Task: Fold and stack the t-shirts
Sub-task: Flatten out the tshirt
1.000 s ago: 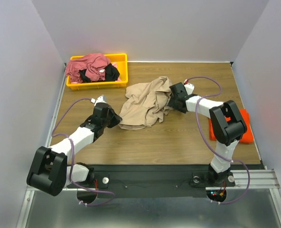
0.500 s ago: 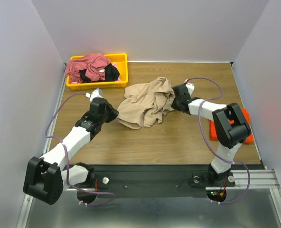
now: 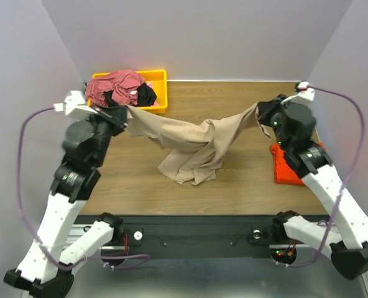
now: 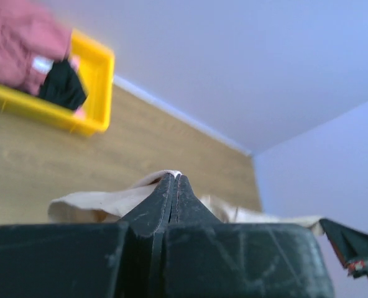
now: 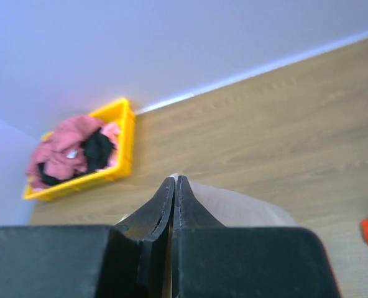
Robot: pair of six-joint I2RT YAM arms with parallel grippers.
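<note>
The tan t-shirt [image 3: 190, 139] hangs stretched in the air between both grippers, and its middle sags down to the table. My left gripper [image 3: 127, 115] is shut on its left end, near the bin. My right gripper [image 3: 258, 112] is shut on its right end. In the left wrist view, tan cloth [image 4: 91, 202] pokes out past the closed tips of the left gripper [image 4: 174, 176]. The right gripper [image 5: 175, 179] likewise pinches tan cloth [image 5: 240, 208]. A folded orange-red t-shirt [image 3: 289, 171] lies at the table's right edge. Rose-red [image 3: 115, 87] and black [image 3: 143, 94] t-shirts sit crumpled in the bin.
The yellow bin [image 3: 159, 77] stands at the back left corner of the wooden table [image 3: 234, 180], against the rear wall. White walls enclose the table on the left, back and right. Purple cables loop out from both raised arms.
The right gripper shut on the tan t-shirt. Both arms rose and swung apart, lifting the crumpled shirt off the table and stretching it out.
</note>
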